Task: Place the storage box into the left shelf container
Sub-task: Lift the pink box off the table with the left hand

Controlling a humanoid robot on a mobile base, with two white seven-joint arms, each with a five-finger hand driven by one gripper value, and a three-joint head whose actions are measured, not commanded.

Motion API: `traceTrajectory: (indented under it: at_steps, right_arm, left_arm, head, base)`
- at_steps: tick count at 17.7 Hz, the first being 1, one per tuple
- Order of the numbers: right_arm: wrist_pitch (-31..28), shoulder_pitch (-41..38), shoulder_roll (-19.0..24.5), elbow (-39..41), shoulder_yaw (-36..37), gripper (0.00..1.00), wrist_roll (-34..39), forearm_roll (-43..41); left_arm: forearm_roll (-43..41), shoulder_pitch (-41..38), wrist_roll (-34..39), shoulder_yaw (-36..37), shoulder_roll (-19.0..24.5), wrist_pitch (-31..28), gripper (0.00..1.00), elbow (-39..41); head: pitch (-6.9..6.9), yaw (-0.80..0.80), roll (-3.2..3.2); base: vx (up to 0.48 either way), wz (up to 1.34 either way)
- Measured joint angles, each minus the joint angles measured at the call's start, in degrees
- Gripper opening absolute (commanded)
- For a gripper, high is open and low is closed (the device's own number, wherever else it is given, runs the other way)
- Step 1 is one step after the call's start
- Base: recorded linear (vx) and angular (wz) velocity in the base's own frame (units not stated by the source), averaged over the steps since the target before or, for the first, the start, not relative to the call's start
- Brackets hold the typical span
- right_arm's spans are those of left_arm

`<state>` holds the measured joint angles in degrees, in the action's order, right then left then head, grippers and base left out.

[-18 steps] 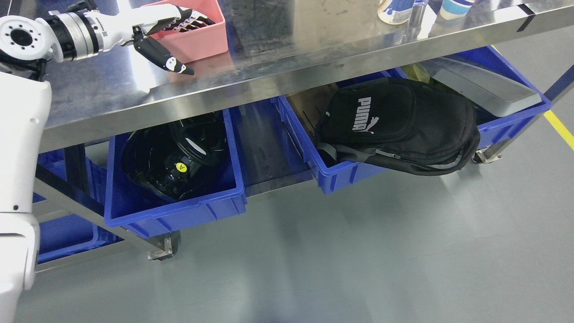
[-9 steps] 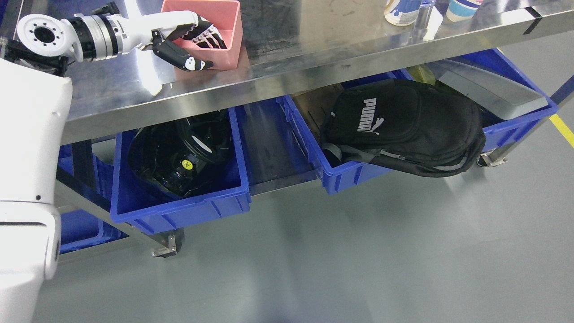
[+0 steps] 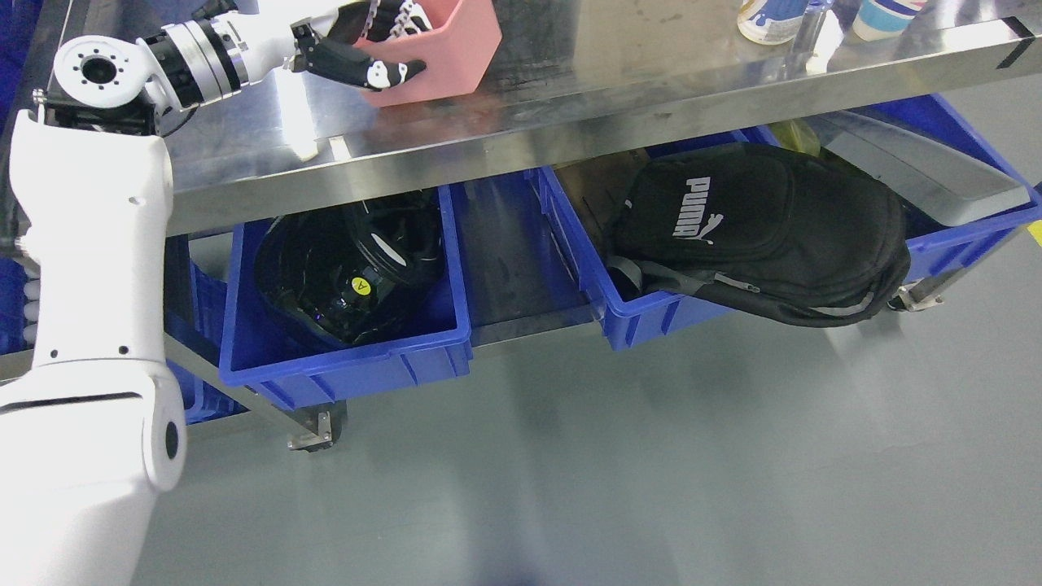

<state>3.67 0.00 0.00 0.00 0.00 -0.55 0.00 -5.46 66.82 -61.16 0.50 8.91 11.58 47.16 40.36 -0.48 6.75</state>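
A pink storage box (image 3: 444, 57) sits tipped on the steel table top (image 3: 570, 98) at the upper left. My left hand (image 3: 383, 45) is shut on its near wall, black fingers inside and the thumb (image 3: 366, 72) pressed on the outside. My white left arm (image 3: 89, 244) rises along the left edge. Under the table, the left blue shelf container (image 3: 350, 374) holds a black helmet-like object (image 3: 342, 277).
A second blue container (image 3: 643, 313) to the right holds a black Puma backpack (image 3: 757, 228) that hangs over its front rim. A grey tray (image 3: 928, 175) lies behind it. Cups (image 3: 773, 16) stand at the table's far right. Grey floor lies in front.
My left hand has closed around the pink box's wall and tipped it up off the table top. The whole picture has also shifted a little, so the camera moved.
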Motion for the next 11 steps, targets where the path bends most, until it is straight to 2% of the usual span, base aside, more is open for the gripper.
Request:
traceTrajectory:
  at_steps: [3, 8, 11]
  right_arm:
    - [0.00, 0.00, 0.00, 0.00, 0.00, 1.00, -0.04, 0.00]
    - [0.00, 0.00, 0.00, 0.00, 0.00, 1.00, -0.16, 0.00]
    - [0.00, 0.01, 0.00, 0.00, 0.00, 1.00, -0.18, 0.00]
  left_arm:
    - [7.67, -2.29, 1.88, -4.88, -2.35, 5.71, 0.00, -0.07]
    - [21.59, -7.31, 4.75, -8.46, -5.01, 19.84, 0.01, 0.01]
    - [27.01, -11.02, 11.04, -9.47, -6.06, 23.01, 0.01, 1.53]
  head:
    - [0.00, 0.00, 0.00]
    - [0.00, 0.00, 0.00]
    - [0.00, 0.00, 0.00]
  base:
    - [0.000, -0.08]
    - [0.002, -0.02]
    - [0.000, 0.00]
